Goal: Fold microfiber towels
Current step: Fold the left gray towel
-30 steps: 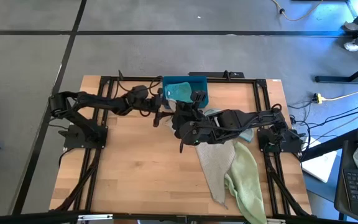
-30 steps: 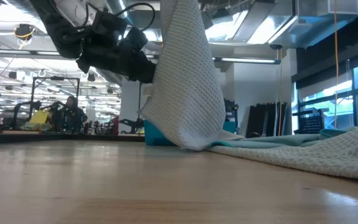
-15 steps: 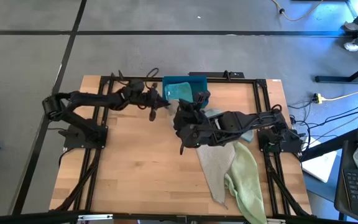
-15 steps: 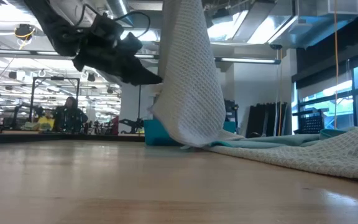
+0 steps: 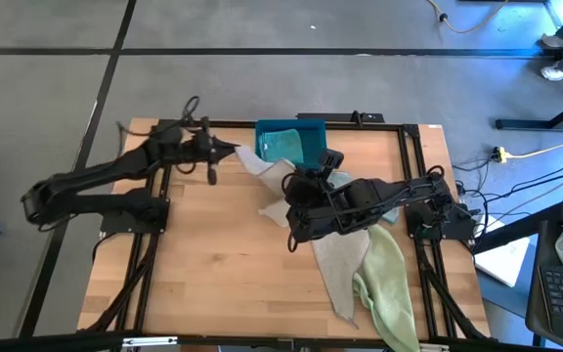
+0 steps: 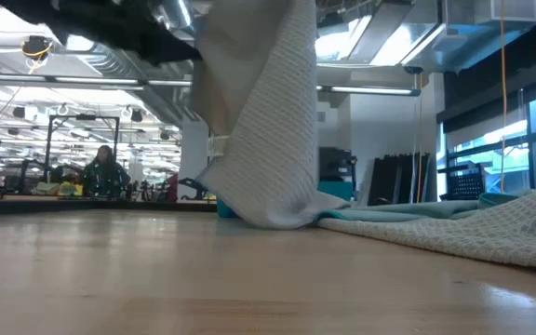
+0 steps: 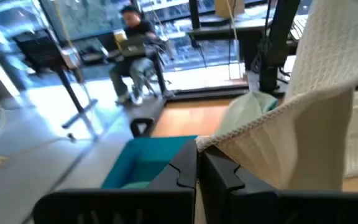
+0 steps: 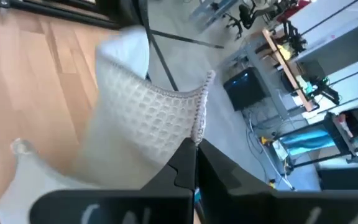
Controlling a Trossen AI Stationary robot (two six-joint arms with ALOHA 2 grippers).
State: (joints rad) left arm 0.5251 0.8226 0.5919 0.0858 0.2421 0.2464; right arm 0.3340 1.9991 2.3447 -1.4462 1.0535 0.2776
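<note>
A pale grey-beige microfiber towel [image 5: 260, 172] is held up between both grippers over the table's far middle. Its lower end [image 6: 270, 220] rests on the wood. My left gripper [image 5: 229, 150] is shut on one corner, left of the teal bin [image 5: 291, 140]. My right gripper [image 5: 289, 189] is shut on another part of the same towel, higher up. A second grey-beige towel [image 5: 335, 266], a pale green one [image 5: 384, 284] and a pale blue one [image 5: 391, 209] lie in a heap at the right. My left gripper pinches a hemmed corner of the towel [image 7: 207, 144] between its two fingers, coming at it nearly level from the table's left. The cloth runs from there up toward the right gripper. My right gripper pinches a stitched edge at a corner [image 8: 197, 133] between its shut fingers, and the towel hangs below it.
The rigid teal bin [image 7: 146, 165] stands at the far edge, just behind the held towel. The towel heap [image 6: 454, 226] covers the right half. Bare wood [image 5: 203, 264] lies at the near left. A person [image 7: 132, 43] sits beyond the table.
My left gripper has taken hold of the towel's corner and drawn back toward the table's far left, rising as it went. The corner has followed it, so the towel now spreads out between the two grippers; its lower end stays on the table.
</note>
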